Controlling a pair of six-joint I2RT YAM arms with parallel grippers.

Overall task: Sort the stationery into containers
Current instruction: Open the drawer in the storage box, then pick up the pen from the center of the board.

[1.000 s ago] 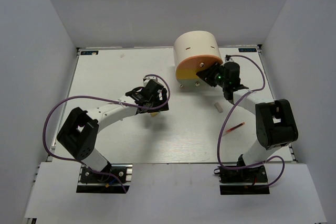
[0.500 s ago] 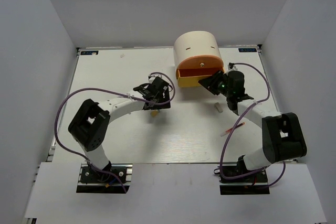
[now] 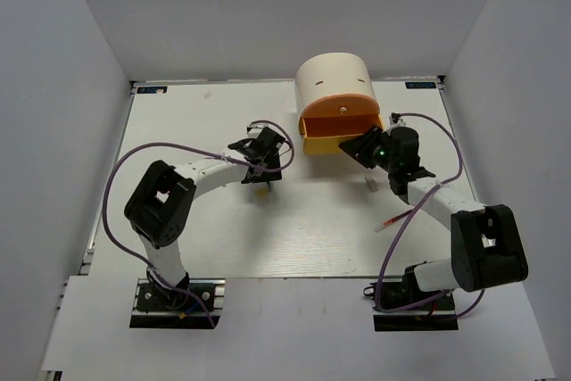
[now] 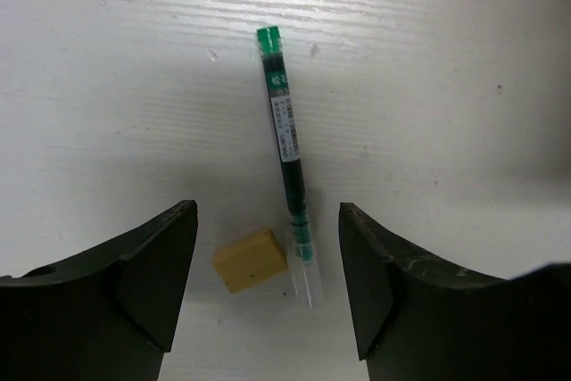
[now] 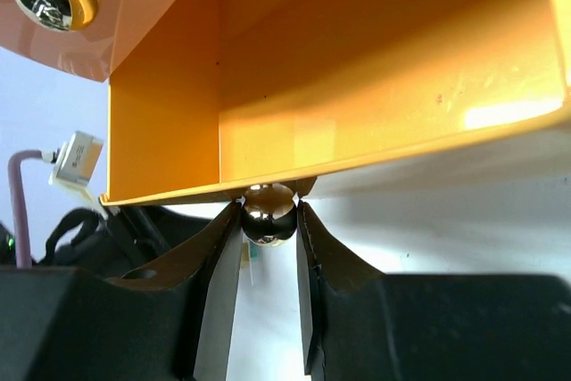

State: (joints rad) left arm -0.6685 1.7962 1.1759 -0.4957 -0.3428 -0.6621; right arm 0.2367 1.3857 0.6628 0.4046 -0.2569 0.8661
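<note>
Yellow drawer [image 3: 332,144] stands pulled out from the cream drum unit [image 3: 335,78] at the far edge of the desk [image 3: 196,122], right of centre. The right gripper [image 5: 269,223] is pinched closed on its small shiny knob [image 5: 269,210]. Near the desk's middle, the left gripper [image 4: 268,283] hangs with jaws wide apart, gripping nothing, above a green-ended pen [image 4: 287,144] and a tan eraser [image 4: 251,260] lying just beside each other.
</note>
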